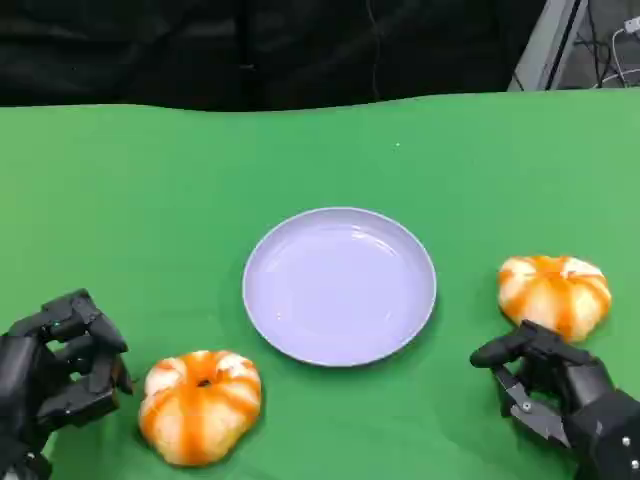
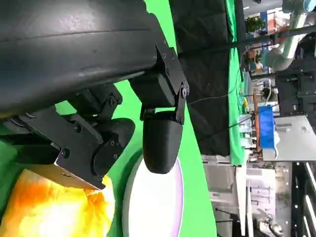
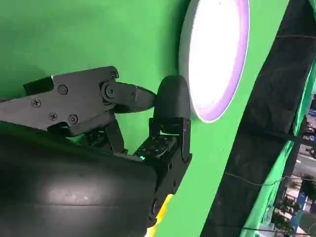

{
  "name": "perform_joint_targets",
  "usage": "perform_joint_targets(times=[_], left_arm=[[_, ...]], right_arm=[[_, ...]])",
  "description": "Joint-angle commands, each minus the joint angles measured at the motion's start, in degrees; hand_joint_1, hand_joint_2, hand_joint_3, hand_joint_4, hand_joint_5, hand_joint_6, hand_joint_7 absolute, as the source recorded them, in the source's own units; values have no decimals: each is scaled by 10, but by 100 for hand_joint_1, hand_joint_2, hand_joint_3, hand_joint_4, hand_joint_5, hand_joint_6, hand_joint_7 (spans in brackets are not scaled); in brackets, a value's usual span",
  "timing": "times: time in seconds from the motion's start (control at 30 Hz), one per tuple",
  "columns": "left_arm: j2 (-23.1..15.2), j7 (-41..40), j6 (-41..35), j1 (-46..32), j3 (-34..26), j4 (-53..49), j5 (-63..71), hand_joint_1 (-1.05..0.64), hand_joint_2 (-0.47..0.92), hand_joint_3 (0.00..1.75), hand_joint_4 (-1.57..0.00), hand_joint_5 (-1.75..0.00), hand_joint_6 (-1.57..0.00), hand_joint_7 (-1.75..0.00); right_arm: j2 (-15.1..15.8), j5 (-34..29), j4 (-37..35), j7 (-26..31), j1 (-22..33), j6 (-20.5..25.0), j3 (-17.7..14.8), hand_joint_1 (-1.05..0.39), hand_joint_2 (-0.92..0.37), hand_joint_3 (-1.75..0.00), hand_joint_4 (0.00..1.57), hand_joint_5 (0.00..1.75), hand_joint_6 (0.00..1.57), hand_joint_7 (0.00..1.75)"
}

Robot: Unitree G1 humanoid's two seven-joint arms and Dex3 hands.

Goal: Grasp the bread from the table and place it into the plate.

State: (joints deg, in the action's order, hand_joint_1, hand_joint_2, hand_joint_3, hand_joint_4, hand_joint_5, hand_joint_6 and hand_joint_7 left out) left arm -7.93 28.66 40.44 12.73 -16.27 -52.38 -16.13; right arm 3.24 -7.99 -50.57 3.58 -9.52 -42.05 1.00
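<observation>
Two round orange-and-white striped breads lie on the green table. One bread [image 1: 200,404] sits at the front left, just right of my left hand [image 1: 62,368], whose fingers are curled and hold nothing; it also glows orange [image 2: 54,207] in the left wrist view. The other bread [image 1: 555,293] lies at the right, just beyond my right hand [image 1: 545,380], which is empty with fingers closed. A pale lilac plate [image 1: 290,330] rests empty between them, seen too as the plate [image 2: 129,197] and the plate [image 3: 217,54] in the wrist views.
The green table [image 1: 150,200] stretches back to a black curtain [image 1: 250,50]. Lab equipment and cables stand past the far right corner [image 1: 610,45].
</observation>
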Motion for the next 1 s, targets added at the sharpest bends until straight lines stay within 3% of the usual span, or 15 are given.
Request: perform_joint_targets(times=[0.03,0.33,0.6,0.63,0.67,0.73,0.77,0.83,0.9,0.97,1.0], left_arm=[[-5,-3,1,3,-6,0,-4,6,52,127,-98,-165,-93,-143],[-3,12,-2,7,-12,-10,-22,6,54,123,-98,-163,-94,-140],[5,71,-17,13,-32,-14,-67,7,56,122,-96,-164,-93,-135],[11,104,-55,9,-40,4,-100,7,56,122,-96,-165,-93,-134],[16,134,-89,6,-47,19,-130,7,53,118,-87,-147,-91,-107],[21,169,-135,-1,-58,44,-166,5,47,116,-83,-128,-99,-68],[22,173,-145,-3,-61,49,-172,0,45,110,-85,-111,-103,-45],[24,177,-161,-7,-65,62,-179,-6,48,95,-90,-86,-109,-18],[25,185,-164,-10,-68,69,-180,-7,51,89,-93,-77,-111,-10],[25,194,-162,-11,-70,72,-179,-13,71,43,-103,-36,-104,-2],[25,197,-161,-11,-71,72,-179,-14,77,31,-107,-25,-103,-1]], right_arm=[[11,2,-13,-1,6,16,-4,-29,-92,-41,67,175,79,107],[11,3,-16,-2,5,16,-5,-29,-92,-41,68,175,79,106],[12,3,-18,-2,4,17,-5,-30,-92,-41,68,175,79,106],[13,0,-17,0,5,16,-4,-30,-92,-41,68,175,80,106],[13,0,-16,0,6,15,-4,-30,-92,-40,67,174,80,106],[13,2,-16,-1,6,14,-5,-30,-92,-40,66,174,80,106],[13,3,-17,-3,6,14,-5,-29,-92,-40,66,174,80,106],[13,3,-18,-3,5,13,-5,-30,-92,-40,66,174,79,106],[14,1,-18,-2,5,13,-5,-30,-92,-40,66,174,79,106],[14,0,-18,0,5,13,-5,-30,-92,-40,66,174,79,106],[14,0,-18,0,5,13,-5,-30,-92,-40,66,174,79,106]])
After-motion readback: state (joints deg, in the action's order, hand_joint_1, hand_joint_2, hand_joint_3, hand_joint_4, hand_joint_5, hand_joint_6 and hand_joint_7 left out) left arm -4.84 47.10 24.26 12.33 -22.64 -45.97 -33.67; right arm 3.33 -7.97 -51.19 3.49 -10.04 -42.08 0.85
